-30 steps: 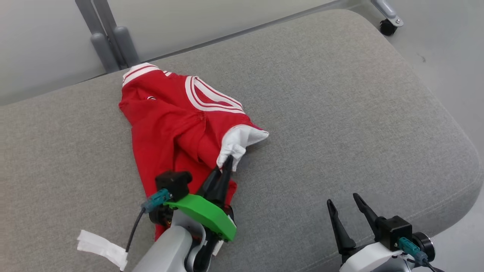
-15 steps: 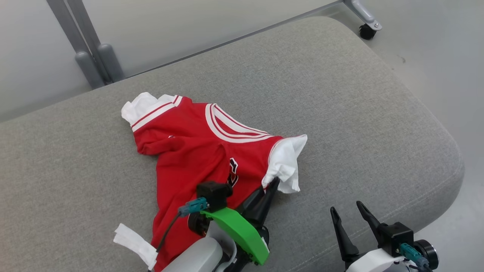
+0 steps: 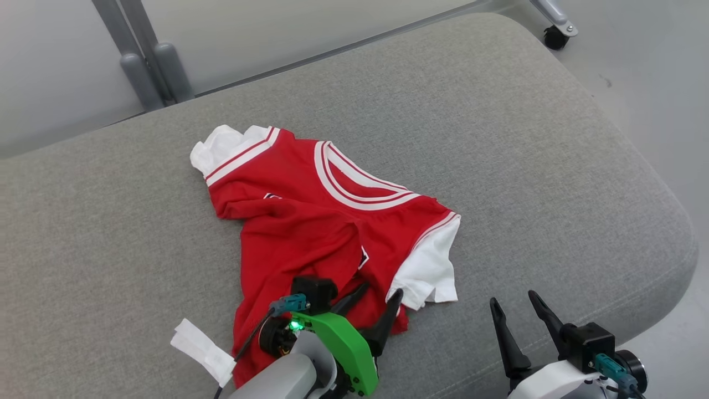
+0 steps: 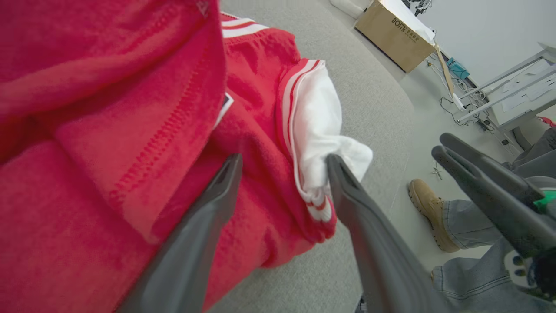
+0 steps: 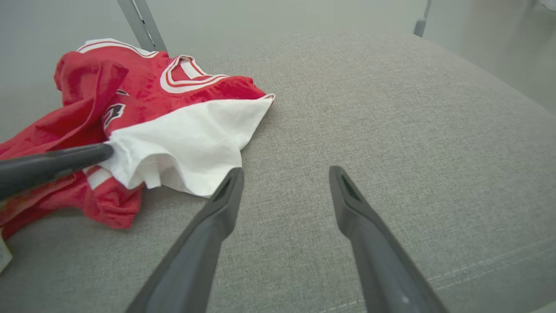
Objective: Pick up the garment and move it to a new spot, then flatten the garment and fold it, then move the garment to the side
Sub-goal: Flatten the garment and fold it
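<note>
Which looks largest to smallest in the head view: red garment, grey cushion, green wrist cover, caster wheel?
1. grey cushion
2. red garment
3. green wrist cover
4. caster wheel, though it is farthest from the camera, so its rank is unsure.

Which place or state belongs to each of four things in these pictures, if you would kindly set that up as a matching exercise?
Column one:
1. left gripper
2. right gripper
3. near white sleeve
4. white strip

Column two:
A. lying on the grey cushion, by the left gripper's finger
B. open, over bare cushion
C. beside the red garment, at its hem, lower left in the head view
D. open, fingers astride red cloth

Pairs: 1-D, 2-B, 3-A, 4-C.
</note>
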You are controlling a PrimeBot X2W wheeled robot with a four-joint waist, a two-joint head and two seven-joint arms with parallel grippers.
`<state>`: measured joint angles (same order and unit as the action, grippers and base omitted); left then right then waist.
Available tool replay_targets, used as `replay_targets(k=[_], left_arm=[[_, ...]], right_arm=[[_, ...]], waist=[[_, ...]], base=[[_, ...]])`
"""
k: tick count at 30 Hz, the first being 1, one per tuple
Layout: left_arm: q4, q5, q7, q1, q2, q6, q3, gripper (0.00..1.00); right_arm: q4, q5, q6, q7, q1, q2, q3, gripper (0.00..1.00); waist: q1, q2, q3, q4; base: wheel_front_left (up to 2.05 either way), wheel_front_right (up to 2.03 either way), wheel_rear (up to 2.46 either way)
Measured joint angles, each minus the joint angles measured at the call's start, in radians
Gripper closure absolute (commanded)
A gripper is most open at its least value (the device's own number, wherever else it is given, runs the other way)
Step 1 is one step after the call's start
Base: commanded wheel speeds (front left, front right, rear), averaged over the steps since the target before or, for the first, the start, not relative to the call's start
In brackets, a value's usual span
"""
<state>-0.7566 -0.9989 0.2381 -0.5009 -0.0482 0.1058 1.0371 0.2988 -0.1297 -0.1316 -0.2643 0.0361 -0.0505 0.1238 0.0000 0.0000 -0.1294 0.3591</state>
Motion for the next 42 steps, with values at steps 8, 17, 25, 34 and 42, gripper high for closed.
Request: replay_targets(k=[8,17,25,34,42], left_arm=[[0.088,-0.007,0.018,-0.02,-0.036,-0.002,-0.057,0.0],[0.366,0.144,0.026,0.151,-0.127,-0.116,-0.373,0.0],[0.499,0.35,0.026,0.418,-0.118,-0.128,-0.593,0.0],[0.548,0.538,0.026,0.592,-0.048,-0.054,-0.796,0.0],[0.58,0.651,0.026,0.72,-0.007,-0.007,-0.928,0.0]], right_arm=[[-0.015,0.001,0.0,0.0,0.007,0.0,-0.011,0.0],[-0.065,0.039,0.0,0.0,0.042,0.0,-0.049,0.0],[-0.133,0.095,0.0,0.0,0.044,-0.004,-0.127,0.0],[-0.157,0.117,0.0,0.0,0.063,-0.037,-0.176,0.0],[-0.145,0.119,0.0,0.0,0.084,-0.04,-0.198,0.0]], waist=[[0.0,0.0,0.021,-0.057],[0.0,0.0,0.071,-0.104],[0.0,0.0,0.098,-0.189],[0.0,0.0,0.13,-0.307],[0.0,0.0,0.181,-0.373]], base=[[0.0,0.0,0.0],[0.0,0.0,0.0],[0.0,0.0,0.0],[0.0,0.0,0.0],[0.0,0.0,0.0]])
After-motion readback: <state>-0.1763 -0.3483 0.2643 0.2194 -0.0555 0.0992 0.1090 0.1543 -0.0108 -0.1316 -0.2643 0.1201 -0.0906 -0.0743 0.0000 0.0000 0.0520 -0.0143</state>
